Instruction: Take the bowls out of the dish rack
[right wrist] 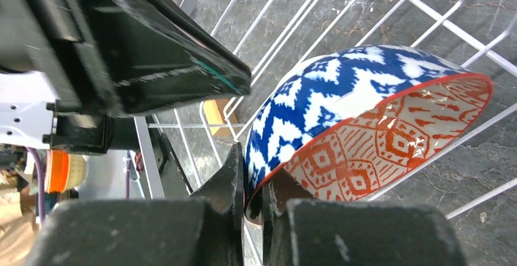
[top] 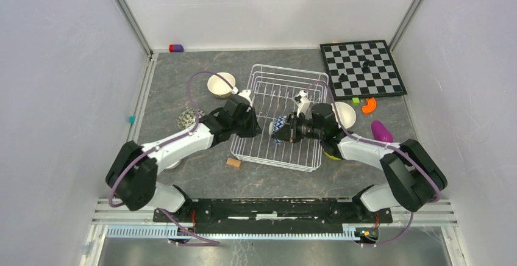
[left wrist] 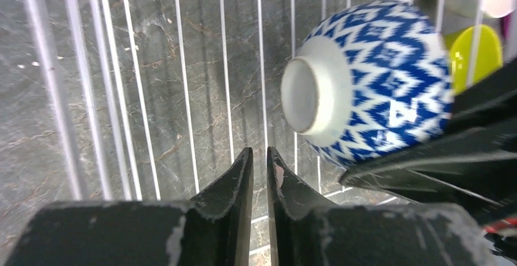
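The white wire dish rack [top: 286,83] sits mid-table. Inside it a blue-and-white patterned bowl [top: 279,125] with an orange-patterned inside stands on edge. My right gripper [right wrist: 253,186] is shut on the bowl's [right wrist: 341,107] rim, one finger outside and one inside. My left gripper [left wrist: 260,156] reaches into the rack from the left, its jaws nearly together with nothing between them, just left of the bowl's [left wrist: 378,83] foot. A tan bowl [top: 221,85] lies left of the rack. Right of it are a white bowl [top: 346,115] and a yellow-green bowl [left wrist: 472,49].
A chessboard [top: 362,68] with pieces lies at the back right. A purple scoop [top: 382,130], an orange piece [top: 368,105] and a green cube [top: 355,100] sit right of the rack. A wooden block [top: 233,162] lies by the rack's near left corner.
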Controlling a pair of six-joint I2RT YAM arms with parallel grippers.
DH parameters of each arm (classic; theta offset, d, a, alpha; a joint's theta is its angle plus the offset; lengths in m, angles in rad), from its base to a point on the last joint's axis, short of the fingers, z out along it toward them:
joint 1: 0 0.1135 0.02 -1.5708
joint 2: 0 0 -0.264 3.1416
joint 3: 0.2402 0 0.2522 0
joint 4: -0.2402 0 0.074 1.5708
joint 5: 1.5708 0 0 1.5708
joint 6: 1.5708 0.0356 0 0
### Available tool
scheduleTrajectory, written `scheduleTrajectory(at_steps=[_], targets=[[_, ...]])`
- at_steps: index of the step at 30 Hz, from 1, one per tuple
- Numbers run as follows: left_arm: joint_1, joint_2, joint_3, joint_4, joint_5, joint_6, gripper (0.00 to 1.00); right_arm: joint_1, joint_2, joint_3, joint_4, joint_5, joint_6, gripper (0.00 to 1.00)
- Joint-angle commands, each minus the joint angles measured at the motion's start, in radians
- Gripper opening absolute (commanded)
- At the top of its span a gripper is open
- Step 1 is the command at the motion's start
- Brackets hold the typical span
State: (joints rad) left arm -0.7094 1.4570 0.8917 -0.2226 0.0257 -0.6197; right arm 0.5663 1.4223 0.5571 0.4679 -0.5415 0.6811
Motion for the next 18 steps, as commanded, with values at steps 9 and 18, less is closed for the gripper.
scheduleTrajectory(at_steps=[9, 18], targets=[[-0.002, -0.329, 0.015, -0.071, -0.14, 0.051, 0.46, 0.176, -0.111, 0.296, -0.533, 0.265, -0.669, 0.0], [0.01, -0.35, 0.066, -0.116, -0.094, 0.025, 0.71, 0.315, -0.252, 0.211, -0.513, 0.249, -0.857, 0.0]])
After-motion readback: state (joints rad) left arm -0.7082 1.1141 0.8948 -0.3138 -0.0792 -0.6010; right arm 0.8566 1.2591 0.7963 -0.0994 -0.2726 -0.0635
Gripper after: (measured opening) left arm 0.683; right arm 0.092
